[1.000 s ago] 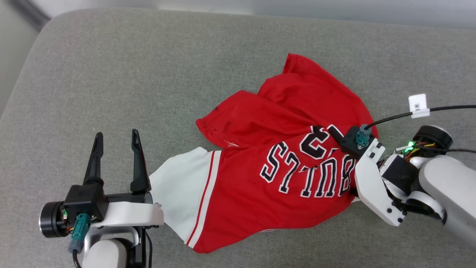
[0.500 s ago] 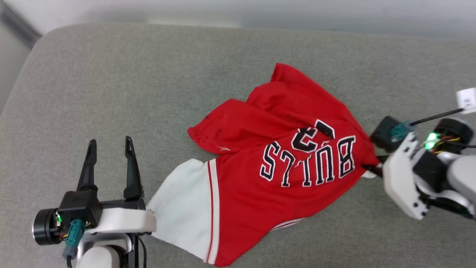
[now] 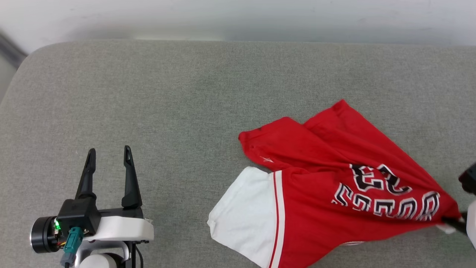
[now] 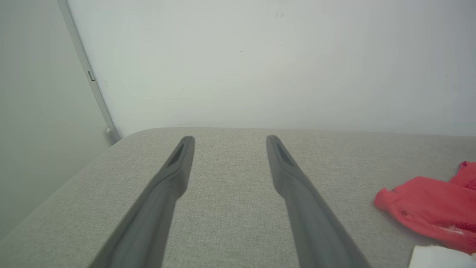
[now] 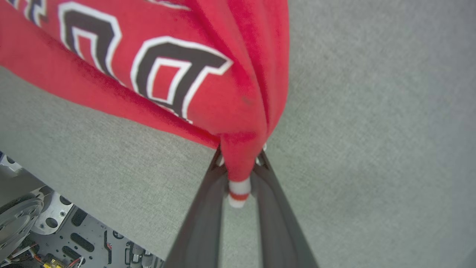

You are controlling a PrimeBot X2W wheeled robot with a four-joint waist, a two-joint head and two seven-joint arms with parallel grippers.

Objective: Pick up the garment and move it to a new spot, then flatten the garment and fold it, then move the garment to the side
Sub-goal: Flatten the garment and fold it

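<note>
Dragged rightward: one garment (image 3: 316,186); right hand (image 5: 241,159) gripping its edge; left hand (image 3: 109,149) open

1 garment (image 3: 319,197), 2 grippers (image 3: 109,149) (image 5: 241,158)

The garment (image 3: 316,178) is soft matt jersey cloth, and its lettering looks a bit smoother than the red around it. Under the garment, the cushion (image 3: 167,111) is coarse grey woven fabric, kinda felt-like. Off to the garment's left, the left gripper (image 3: 109,149) has dull dark plastic fingers on a glossy white plastic shell (image 3: 122,227). At the garment's striped trim, the right gripper (image 5: 241,160) is the same matt dark plastic. Behind the garment, the wall (image 3: 238,18) is smooth and pale.
</note>
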